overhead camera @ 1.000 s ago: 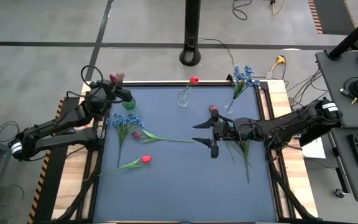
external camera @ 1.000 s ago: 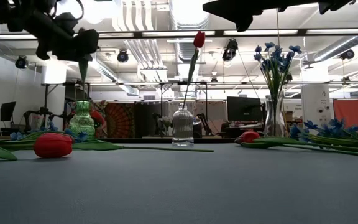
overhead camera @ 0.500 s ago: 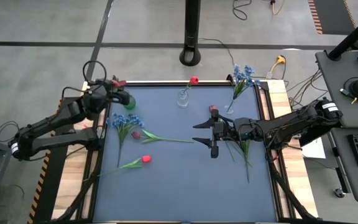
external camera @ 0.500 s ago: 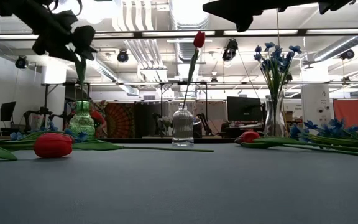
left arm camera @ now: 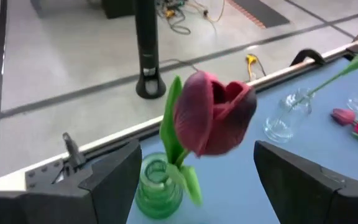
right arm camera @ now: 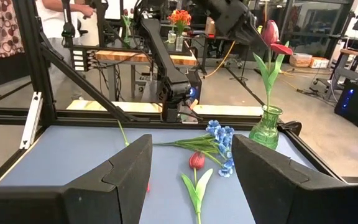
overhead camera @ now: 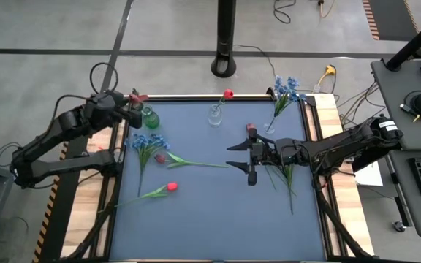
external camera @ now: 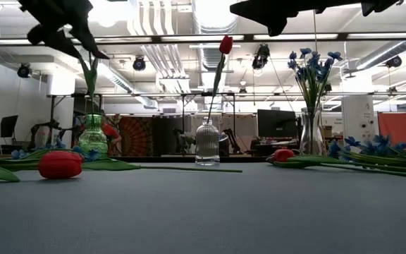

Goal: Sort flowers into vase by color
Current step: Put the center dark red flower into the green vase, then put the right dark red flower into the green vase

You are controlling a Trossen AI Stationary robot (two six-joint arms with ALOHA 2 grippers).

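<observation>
The dark blue table mat (overhead camera: 218, 212) fills the middle, and both dark arms reach in from the sides. The right gripper (overhead camera: 241, 160) hovers over the mat's centre, nearer the right edge, jaws spread wide with nothing between them. Over at the far-left corner, the left gripper (overhead camera: 129, 107) sits just beside the green ribbed glass vase (overhead camera: 150, 118), its jaws also spread apart, empty. A dark maroon tulip on a green stem (left arm camera: 213, 115) stands in that green vase, bloom up between the open fingers (left arm camera: 114, 171) in the left wrist view.

Along the far edge, a tall clear glass vase (external camera: 311, 141) near the far-right corner carries a bunch of tiny blue blossoms (overhead camera: 286, 89). A squat clear ribbed glass vase (external camera: 207, 143) at the middle of the far edge holds one bright red tulip bud (external camera: 225, 44), leaning on its thin stem.

Loose flowers lie flat on the mat. Near the left edge there is a blue blossom bunch (overhead camera: 147, 143), touching a maroon bloom with a long green stem (overhead camera: 161, 157). Closer to the near edge lies a red tulip (overhead camera: 172, 187). Under the right arm lie more green stems (overhead camera: 287, 179), by the right edge, and a small reddish bloom (overhead camera: 251, 128) just beside the gripper.
</observation>
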